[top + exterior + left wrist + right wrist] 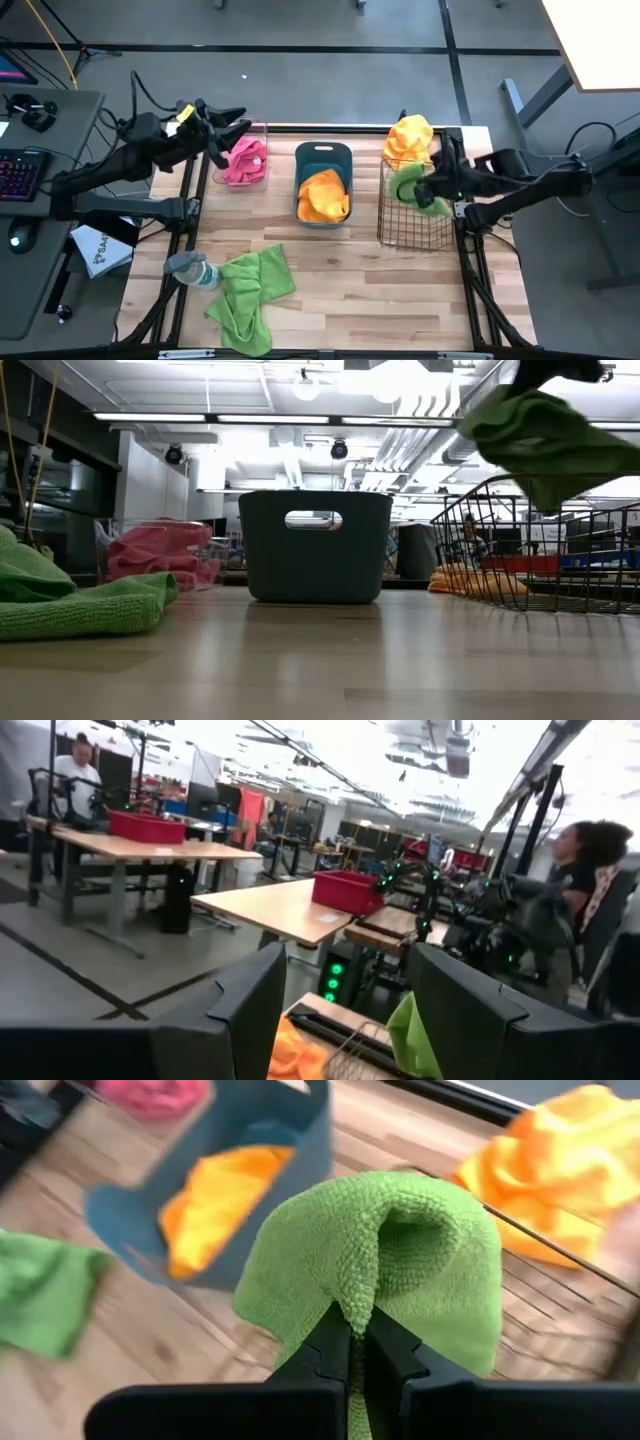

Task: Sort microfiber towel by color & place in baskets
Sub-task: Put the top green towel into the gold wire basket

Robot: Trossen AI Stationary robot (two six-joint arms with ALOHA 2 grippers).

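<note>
My right gripper (428,186) is shut on a lime green towel (412,190) above the brown wire-mesh basket (392,232); the low view shows this towel (545,440) hanging over the basket (540,550). An orange towel (410,135) drapes over the basket's far rim. The teal tub (322,152) holds another orange towel (323,195). A pink towel (245,160) lies in the clear box (262,128). Another green towel lies bunched on the table's near left. My left gripper (232,130) is open, raised beside the clear box. My right gripper pinches a raised fold of the lime green towel (362,1295) between its two fingertips (335,1342). It comes slanting down from the table's right. The towel is lifted clear and hangs in a bunch around and below the fingers, over the wire basket.
A clear bottle with a grey cap (190,270) lies beside the green towel near the left edge. The three bins stand in a row along the far half of the table. Bare wood stretches across the near right (400,300). People sit at benches in the room beyond.
</note>
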